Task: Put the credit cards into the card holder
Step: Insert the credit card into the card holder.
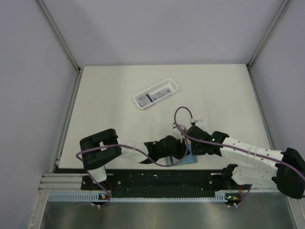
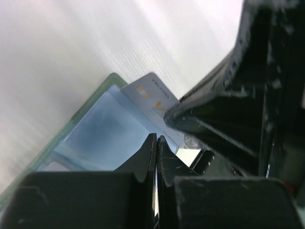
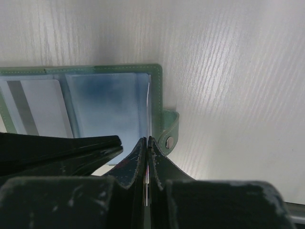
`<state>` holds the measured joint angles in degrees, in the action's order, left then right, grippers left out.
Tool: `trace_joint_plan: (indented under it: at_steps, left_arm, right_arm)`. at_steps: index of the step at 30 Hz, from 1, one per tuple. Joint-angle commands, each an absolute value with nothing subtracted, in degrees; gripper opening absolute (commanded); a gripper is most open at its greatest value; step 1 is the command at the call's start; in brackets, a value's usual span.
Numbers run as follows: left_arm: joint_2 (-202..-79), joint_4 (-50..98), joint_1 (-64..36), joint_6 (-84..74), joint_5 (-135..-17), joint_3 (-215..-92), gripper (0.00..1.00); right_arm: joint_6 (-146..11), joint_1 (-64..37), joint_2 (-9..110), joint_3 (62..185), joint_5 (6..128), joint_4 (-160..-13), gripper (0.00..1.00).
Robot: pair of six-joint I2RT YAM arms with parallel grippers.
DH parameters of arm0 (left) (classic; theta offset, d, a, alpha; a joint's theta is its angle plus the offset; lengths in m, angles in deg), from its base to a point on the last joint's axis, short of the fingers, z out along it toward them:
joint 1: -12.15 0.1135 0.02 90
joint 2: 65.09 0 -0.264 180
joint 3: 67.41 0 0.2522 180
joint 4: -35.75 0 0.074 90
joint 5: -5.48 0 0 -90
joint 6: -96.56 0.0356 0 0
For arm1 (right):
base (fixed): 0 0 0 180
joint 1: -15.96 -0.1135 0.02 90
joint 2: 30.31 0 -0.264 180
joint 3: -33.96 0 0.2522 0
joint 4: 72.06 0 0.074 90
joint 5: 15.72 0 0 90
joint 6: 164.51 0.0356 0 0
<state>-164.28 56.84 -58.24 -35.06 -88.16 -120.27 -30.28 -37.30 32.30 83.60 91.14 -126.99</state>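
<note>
STEP: seating card [image 2: 152, 93] in holder [image 3: 159, 71], near surface [image 1: 119, 81] edge | left gripper [image 2: 156, 138]: clamped shut, apparently on holder pocket | right gripper [image 3: 147, 139]: pinched shut on card | NEXT: needs square push into slot, then release | FAR: more cards [image 1: 155, 94] in basket [image 1: 177, 86]

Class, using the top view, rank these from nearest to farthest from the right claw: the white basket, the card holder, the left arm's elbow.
1. The holder: right under the right claw, at the table's near edge.
2. The basket: up and to the left, mid-table.
3. The left elbow: far left, by the near edge.
</note>
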Motion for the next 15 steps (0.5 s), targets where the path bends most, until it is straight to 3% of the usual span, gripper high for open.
trace_joint_plan:
  at_steps: [1, 6, 15]
  left_arm:
    - [-167.30, 47.33, -58.34, -36.33, -88.29, -128.36, 0.00]
    - [-170.37, 34.66, -58.17, -36.59, -89.00, -132.94, 0.00]
    - [-165.38, 34.73, -58.08, -40.37, -90.76, -123.37, 0.00]
  right_arm:
    - [-29.25, -37.92, 31.92, 82.26, 91.24, -126.25, 0.00]
    - [-29.33, -37.92, 32.36, 82.26, 91.24, -125.90, 0.00]
    - [-29.33, -37.92, 32.62, 82.17, 91.77, -125.90, 0.00]
